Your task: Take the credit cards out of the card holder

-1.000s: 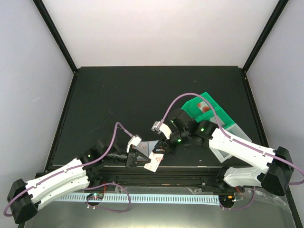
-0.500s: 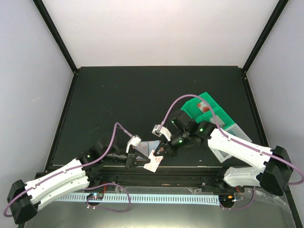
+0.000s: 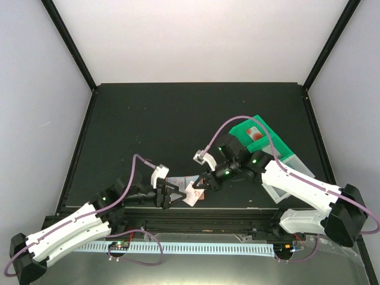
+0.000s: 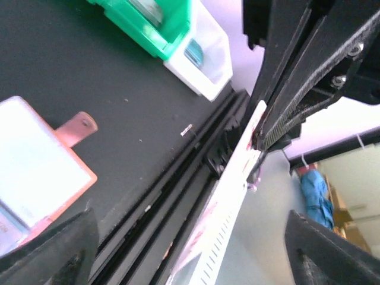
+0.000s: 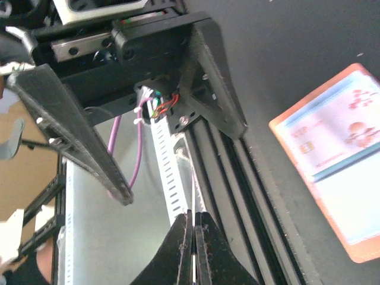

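Card holder open flat on table; left tool spread wide, empty; right tool pinched shut, a card held.

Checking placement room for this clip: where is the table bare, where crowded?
Bare: the table behind the card holder and left of the green bin. Crowded: front centre, where left gripper and right gripper flank the card holder.

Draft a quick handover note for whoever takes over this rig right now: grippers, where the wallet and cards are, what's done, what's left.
Left gripper: open, holding nothing, next to the card holder.
Right gripper: shut, a card between its fingers.
Card holder: lies unfolded on the table near its front edge; a card shows in its pocket.
Done: holder opened.
Left: pull the remaining card out.
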### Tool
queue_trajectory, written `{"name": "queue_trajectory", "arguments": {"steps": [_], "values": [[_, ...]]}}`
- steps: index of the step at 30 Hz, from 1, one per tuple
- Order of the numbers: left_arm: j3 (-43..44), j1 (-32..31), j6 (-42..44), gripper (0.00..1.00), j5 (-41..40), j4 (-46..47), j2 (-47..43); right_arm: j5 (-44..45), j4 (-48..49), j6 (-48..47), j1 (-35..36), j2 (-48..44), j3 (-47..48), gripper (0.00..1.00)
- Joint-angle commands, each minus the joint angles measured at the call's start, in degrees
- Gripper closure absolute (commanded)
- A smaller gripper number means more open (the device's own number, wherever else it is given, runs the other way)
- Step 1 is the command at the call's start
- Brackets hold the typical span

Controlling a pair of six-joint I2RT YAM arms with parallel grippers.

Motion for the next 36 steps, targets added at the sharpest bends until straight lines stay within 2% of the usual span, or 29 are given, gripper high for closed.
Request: {"name": "queue_trajectory", "arguments": {"steps": [1, 6, 10, 14, 22, 30, 36], "values": [[4.3, 0.1, -0.2, 0.04, -11.2, -6.7, -2.8, 3.3, 3.4, 5.5, -3.2, -2.3, -1.0, 0.99], [7.2, 0.1, 0.9, 0.01, -17.5, -12.2, -3.7, 7.8, 7.2, 13.9, -10.3, -4.6, -4.2, 0.99], [9.1, 0.1, 1.4, 0.01, -20.6, -15.5, -3.2, 18.5, 5.1, 17.5, -15.2, -7.4, -5.2, 0.99], [10.2, 0.1, 1.7, 0.01, -23.0, -18.7, -3.3, 25.4, 4.1, 20.9, -19.8, -11.9, -6.3, 0.99], [11.4, 0.1, 4.2, 0.01, -29.3, -21.1, -3.6, 40.8, -2.8, 23.7, -30.7, -19.0, -7.5, 0.99], [12.5, 0.2, 6.1, 0.01, -29.0, -21.2, -2.9, 60.6, -6.5, 25.0, -38.3, -23.0, -7.5, 0.99], [12.6, 0.2, 5.4, 0.01, -27.8, -20.9, -3.4, 61.2, -3.2, 25.4, -42.6, -17.5, -7.3, 0.99]]}}
